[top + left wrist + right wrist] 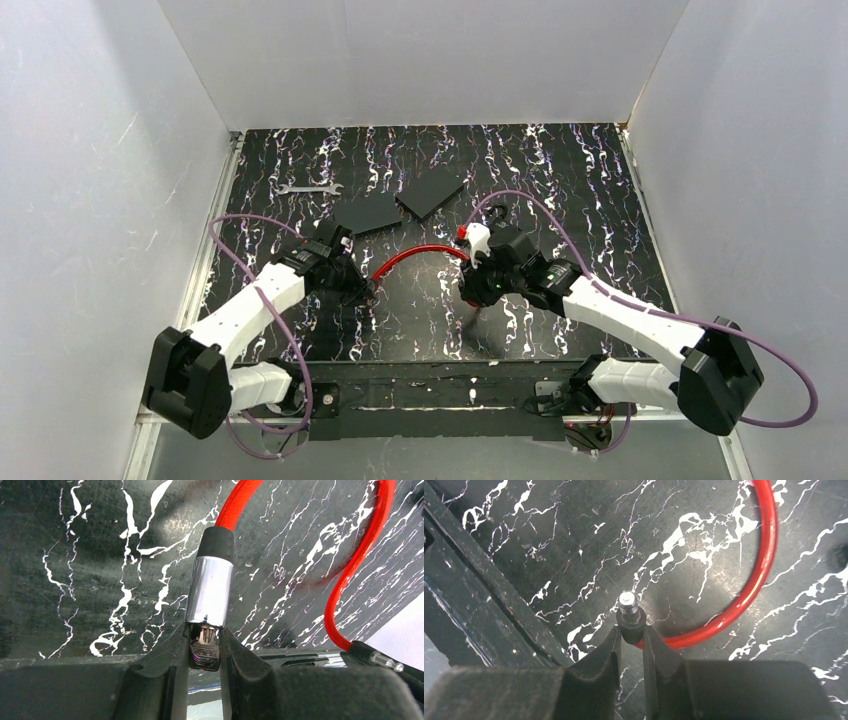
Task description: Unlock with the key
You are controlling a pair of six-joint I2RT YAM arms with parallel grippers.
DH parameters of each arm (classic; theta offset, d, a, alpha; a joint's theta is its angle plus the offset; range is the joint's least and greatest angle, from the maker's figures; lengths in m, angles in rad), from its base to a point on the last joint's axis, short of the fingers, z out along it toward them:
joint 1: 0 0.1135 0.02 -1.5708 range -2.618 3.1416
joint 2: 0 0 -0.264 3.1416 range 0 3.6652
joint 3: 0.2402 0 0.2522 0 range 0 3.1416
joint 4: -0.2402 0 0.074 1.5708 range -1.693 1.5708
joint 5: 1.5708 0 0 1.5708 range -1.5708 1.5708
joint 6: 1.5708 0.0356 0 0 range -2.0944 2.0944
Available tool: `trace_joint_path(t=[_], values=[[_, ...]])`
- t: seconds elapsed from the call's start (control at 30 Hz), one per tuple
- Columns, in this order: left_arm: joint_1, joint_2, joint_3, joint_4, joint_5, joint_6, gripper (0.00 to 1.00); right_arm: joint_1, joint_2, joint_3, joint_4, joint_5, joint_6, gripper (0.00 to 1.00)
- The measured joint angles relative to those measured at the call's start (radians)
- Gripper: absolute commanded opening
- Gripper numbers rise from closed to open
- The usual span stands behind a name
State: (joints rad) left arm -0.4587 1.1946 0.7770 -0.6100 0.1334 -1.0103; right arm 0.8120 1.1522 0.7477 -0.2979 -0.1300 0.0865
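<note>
Both arms reach in from their bases at the near edge, elbows out and wrists low over the marbled table. The left gripper is clamped on the key. Only the left wrist view shows this small dull-metal head, seated in the chrome lock barrel. The right gripper pinches the black-collared pin of the red cable. Farther back lies a wrench.
</note>
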Motion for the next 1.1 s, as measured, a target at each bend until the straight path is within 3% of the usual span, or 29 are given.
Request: trace_joint_path(t=[0.17, 0.23, 0.43, 0.6, 0.87, 1.1], values=[[0.016, 0.045, -0.001, 0.049, 0.019, -0.001, 0.02, 0.0, 0.033, -0.026, 0.057, 0.016, 0.061, 0.02], [0.023, 0.063, -0.001, 0.067, 0.026, 0.0, 0.09, 0.0, 0.034, -0.026, 0.066, 0.026, 0.075, 0.06], [0.04, 0.117, -0.001, 0.097, 0.046, 0.019, 0.36, 0.0, 0.034, -0.045, 0.101, 0.018, 0.117, 0.3], [0.045, 0.126, 0.002, 0.089, 0.047, 0.04, 0.49, 0.0, 0.035, -0.058, 0.115, 0.012, 0.143, 0.38], [0.045, 0.116, 0.066, 0.043, 0.045, 0.095, 0.59, 0.0, 0.076, -0.056, 0.114, -0.025, 0.173, 0.45], [0.051, 0.007, 0.138, -0.046, -0.013, 0.153, 0.63, 0.0, 0.1, -0.032, 0.099, -0.034, 0.173, 0.47]])
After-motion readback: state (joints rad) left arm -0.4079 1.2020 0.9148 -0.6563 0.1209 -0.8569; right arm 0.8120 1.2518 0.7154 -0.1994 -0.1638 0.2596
